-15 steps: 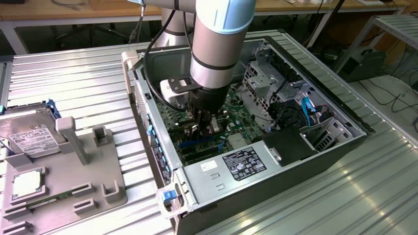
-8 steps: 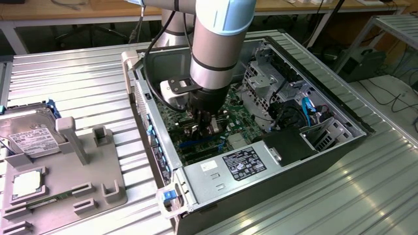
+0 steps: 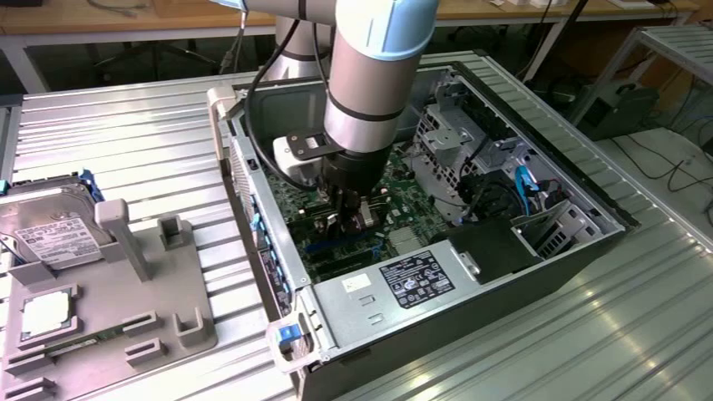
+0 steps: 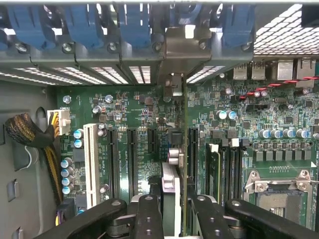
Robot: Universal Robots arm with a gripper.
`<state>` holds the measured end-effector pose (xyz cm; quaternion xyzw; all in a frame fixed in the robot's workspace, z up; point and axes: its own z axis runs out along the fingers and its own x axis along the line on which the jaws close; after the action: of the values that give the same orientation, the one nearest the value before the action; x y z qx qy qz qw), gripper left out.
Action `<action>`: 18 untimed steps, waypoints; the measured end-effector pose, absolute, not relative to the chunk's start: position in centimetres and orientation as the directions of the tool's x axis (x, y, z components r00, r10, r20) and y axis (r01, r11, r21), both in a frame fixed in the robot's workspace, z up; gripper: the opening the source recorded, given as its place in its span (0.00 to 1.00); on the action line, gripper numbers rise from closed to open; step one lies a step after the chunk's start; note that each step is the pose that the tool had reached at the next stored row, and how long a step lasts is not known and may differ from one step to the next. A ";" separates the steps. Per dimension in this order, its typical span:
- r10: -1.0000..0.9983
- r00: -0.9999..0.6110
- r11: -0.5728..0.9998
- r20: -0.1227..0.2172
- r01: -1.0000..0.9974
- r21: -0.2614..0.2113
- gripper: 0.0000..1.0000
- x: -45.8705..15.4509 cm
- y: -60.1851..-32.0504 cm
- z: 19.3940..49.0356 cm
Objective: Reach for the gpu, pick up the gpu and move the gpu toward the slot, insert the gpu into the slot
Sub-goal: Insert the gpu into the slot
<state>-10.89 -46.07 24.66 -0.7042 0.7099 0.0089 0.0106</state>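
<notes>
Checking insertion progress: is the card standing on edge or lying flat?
On edge: the card stands perpendicular to the green board, gripped by the claw.

Ribbed metal table (image 3: 134, 134), wooden benches (image 3: 123, 21)

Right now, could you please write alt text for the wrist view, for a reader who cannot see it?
The gripper holds the gpu edge-on between its black fingers, low over a green motherboard inside an open computer case. The card's silver bracket end reaches the case's rear wall, under a row of blue clips. Black connector strips and a white one flank the card.
</notes>
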 end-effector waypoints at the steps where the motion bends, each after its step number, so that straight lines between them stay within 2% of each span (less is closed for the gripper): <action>1: -1.000 -0.008 0.008 -0.028 -1.000 0.003 0.28 -10.9 -46.1 24.7; 4: -1.000 -0.008 0.008 -0.027 -1.000 0.016 0.28 -10.8 -46.1 24.7; 18: -1.000 -0.009 0.008 -0.027 -1.000 0.017 0.28 -10.8 -46.1 24.2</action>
<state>-10.85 -46.08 24.23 -0.7040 0.7100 0.0152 0.0036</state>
